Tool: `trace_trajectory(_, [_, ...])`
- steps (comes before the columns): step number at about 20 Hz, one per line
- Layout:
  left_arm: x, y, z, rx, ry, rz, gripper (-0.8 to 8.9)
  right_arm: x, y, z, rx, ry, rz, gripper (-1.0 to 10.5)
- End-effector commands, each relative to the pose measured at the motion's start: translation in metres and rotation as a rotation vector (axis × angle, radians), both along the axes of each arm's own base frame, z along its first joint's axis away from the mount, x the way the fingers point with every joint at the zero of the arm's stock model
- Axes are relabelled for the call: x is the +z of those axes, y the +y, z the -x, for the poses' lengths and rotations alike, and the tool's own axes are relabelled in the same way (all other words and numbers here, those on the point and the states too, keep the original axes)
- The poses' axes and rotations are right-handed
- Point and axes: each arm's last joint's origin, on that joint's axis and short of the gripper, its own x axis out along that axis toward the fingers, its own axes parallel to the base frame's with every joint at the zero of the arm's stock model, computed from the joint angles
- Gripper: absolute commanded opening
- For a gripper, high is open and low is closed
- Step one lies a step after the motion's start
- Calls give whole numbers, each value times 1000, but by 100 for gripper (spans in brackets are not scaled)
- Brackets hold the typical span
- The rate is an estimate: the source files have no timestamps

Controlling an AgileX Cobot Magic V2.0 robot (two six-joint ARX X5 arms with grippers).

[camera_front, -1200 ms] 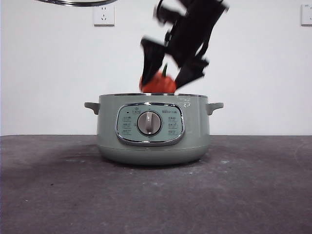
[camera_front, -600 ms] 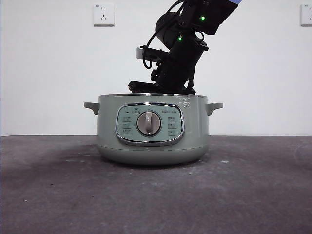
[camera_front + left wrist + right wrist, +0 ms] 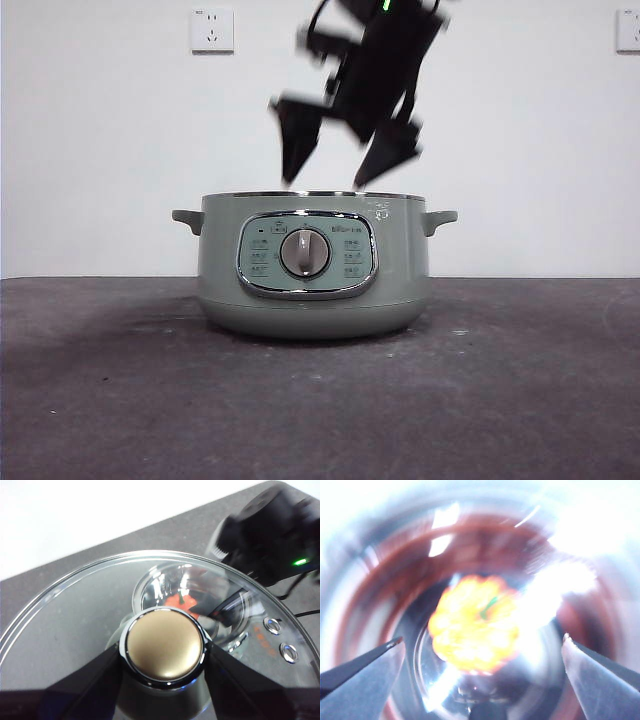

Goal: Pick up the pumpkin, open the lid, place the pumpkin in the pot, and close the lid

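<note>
Sitting on the floor of the pot (image 3: 315,265), the pumpkin (image 3: 472,625) is showing in the right wrist view as a blurred orange ribbed ball with a small green stem, glare washing over much of it. From the front the pot's wall is hiding it completely. The pot is standing open on the dark table (image 3: 120,400), sage green, with 2 small side handles, a chrome-framed panel and a silver dial (image 3: 306,253) facing the camera.

The right gripper (image 3: 335,175) is hanging just above the pot's rim, its 2 black jaws spread wide apart and holding nothing; the arm above it is smeared by motion and cut off by the top edge.

The left gripper (image 3: 165,655) is clamping the round knob (image 3: 165,644) of the lid (image 3: 75,615), 1 jaw on each side. Through the glass the pot's mouth is appearing below, with a speck of orange inside and the other arm's dark body at the far right. The lid is lying outside the front view. On the white wall behind, 2 sockets are visible, the right 1 cropped by the edge.
</note>
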Motion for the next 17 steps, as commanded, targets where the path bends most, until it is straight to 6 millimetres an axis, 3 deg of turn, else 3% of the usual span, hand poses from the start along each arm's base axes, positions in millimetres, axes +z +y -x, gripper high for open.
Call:
trace_trajectory(1, [6, -4, -9, -14, -68, 25, -9, 42, -22, 22, -90, -8, -48, 626])
trace_trajectory(4, [-7, -19, -39, -83, -13, 37, -9, 91, -58, 61, -158, -36, -39, 626])
trace_trajectory(9, [-31, -42, -89, -112, 5, 42, -8, 142, -106, 118, -217, -97, -64, 626])
trace_trajectory(14, [-72, -71, -148, -134, 20, 33, -9, 178, -137, 180, -216, -193, -129, 626])
trace_trajectory(17, [-102, -90, -174, -152, 45, 24, -8, 189, -152, 209, -216, -226, -156, 626])
